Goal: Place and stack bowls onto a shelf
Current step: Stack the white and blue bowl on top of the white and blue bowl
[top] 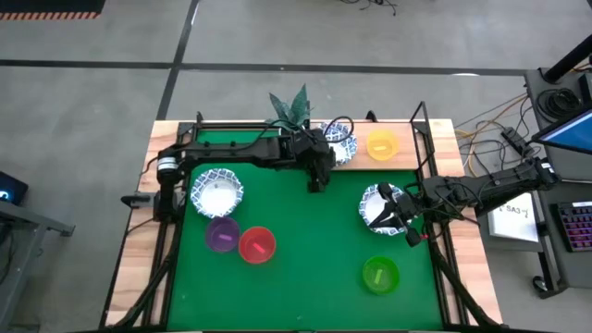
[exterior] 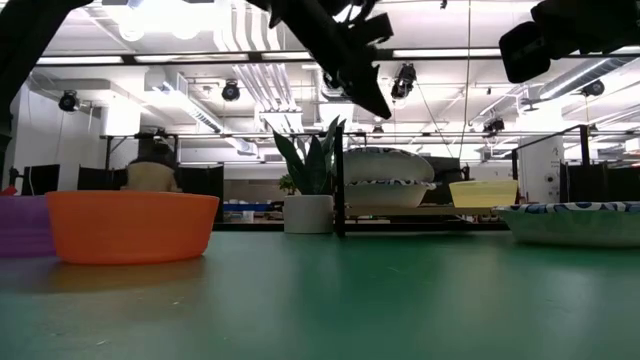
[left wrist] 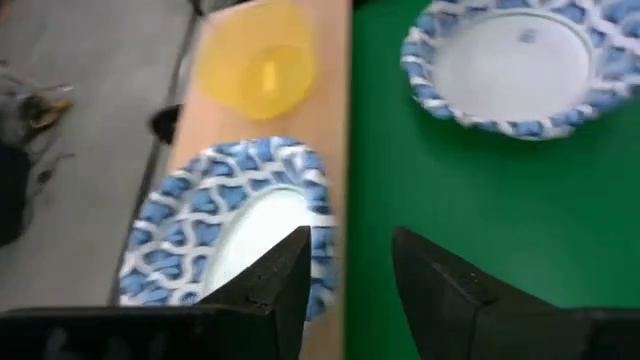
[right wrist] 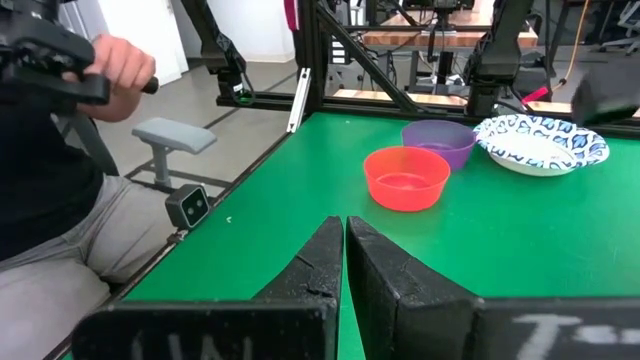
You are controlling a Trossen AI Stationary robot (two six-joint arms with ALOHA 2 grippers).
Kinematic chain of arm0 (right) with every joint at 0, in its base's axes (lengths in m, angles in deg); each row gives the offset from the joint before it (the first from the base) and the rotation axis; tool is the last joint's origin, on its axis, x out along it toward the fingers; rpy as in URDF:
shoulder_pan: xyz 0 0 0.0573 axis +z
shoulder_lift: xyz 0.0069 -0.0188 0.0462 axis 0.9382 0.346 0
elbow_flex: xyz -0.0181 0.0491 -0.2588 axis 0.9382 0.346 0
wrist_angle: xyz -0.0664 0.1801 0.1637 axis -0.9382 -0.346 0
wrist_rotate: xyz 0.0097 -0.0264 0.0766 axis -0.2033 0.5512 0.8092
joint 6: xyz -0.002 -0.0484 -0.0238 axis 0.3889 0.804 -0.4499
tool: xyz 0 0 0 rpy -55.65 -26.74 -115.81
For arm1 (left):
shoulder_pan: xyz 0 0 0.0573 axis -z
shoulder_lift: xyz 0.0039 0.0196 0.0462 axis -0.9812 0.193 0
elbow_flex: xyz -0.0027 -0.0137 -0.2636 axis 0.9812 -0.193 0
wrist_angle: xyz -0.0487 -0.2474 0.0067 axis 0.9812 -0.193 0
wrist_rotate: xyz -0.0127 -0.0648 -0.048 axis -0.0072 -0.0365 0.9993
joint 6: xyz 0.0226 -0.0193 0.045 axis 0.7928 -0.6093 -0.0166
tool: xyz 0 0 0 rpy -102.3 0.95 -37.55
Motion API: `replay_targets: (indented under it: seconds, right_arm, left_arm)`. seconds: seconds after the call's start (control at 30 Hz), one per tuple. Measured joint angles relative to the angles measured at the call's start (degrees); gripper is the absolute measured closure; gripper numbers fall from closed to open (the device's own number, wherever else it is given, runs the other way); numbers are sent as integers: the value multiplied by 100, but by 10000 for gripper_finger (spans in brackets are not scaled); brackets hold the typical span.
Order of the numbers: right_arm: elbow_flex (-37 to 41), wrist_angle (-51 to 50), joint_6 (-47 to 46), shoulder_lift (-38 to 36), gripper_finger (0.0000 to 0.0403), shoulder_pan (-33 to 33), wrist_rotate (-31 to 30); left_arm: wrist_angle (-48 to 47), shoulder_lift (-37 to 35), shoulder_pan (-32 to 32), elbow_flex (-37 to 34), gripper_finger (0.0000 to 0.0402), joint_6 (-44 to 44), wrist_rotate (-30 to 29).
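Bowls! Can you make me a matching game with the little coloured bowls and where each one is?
Things:
1. yellow bowl
2. green bowl
3. red bowl
4. purple bowl

Places:
A. touching the red bowl, just below a patterned bowl
B. on the wooden shelf
C. alone on the mat, on the right arm's side
D. near the mat's middle, beside the purple bowl

Pairs: 1-B, 2-C, 3-D, 4-A
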Motion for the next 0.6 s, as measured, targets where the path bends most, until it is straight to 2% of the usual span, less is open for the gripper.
replay_targets:
  seconds: [0.2, 0.37, 0.6]
  right_arm:
    - [-2, -2, 0, 2, 394, -2, -2]
    - [-4, -4, 0, 2, 394, -2, -2]
    - [-4, -9, 0, 2, 394, -2, -2]
  left_arm:
    - [93, 203, -53, -37, 324, -21, -306]
    - [101, 416, -125, -40, 362, 50, -313]
    - [153, 679, -207, -46, 396, -116, -308]
